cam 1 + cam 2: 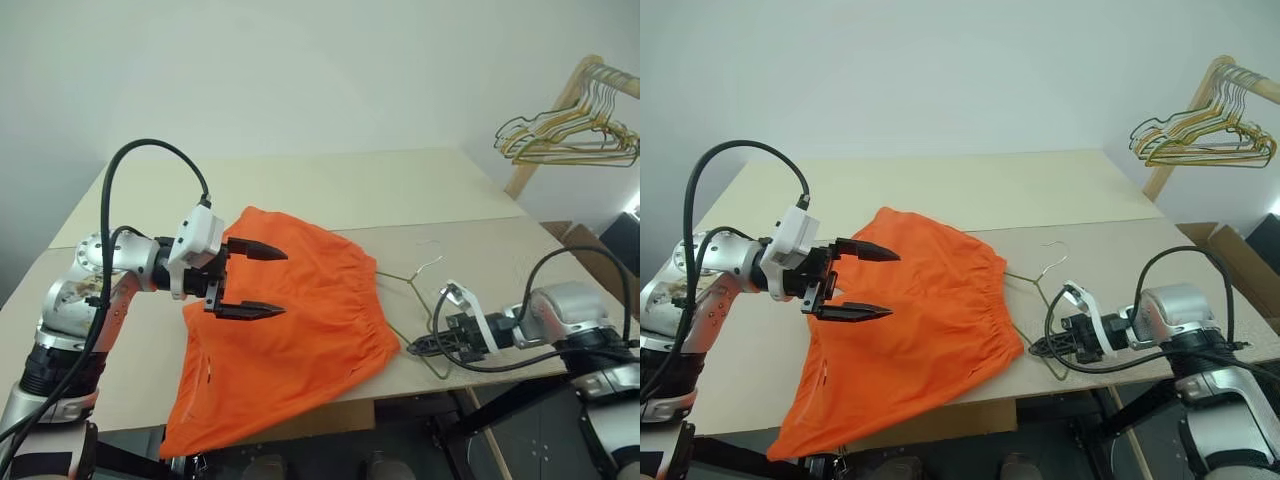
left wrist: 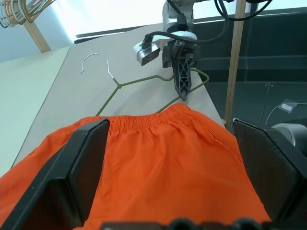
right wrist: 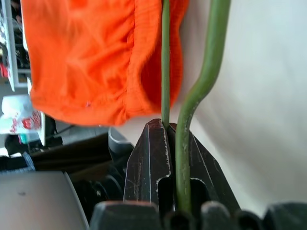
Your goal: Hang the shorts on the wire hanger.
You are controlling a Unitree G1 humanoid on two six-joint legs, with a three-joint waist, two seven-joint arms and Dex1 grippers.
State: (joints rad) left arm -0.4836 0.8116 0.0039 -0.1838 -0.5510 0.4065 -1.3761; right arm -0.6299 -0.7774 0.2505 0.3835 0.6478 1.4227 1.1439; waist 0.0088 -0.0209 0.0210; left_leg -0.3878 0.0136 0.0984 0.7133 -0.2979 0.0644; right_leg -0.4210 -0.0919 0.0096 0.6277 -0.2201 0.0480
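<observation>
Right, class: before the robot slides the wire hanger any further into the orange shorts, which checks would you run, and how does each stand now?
1. Right gripper shut on the wire hanger: ok.
2. Left gripper open, hovering above the shorts: ok.
3. Shorts' waistband faces the hanger: ok.
4. Hanger's far end under the waistband: ok.
5. Hanger inside the shorts, or merely beneath them: cannot tell.
6. Shorts fully on the table: not ok, one end hangs over the front edge.

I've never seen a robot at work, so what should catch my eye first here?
The bright orange shorts sprawl over the table's front edge. The left hand hovers open above them, while the right hand, shut on the wire hanger, holds it beside the waistband.
</observation>
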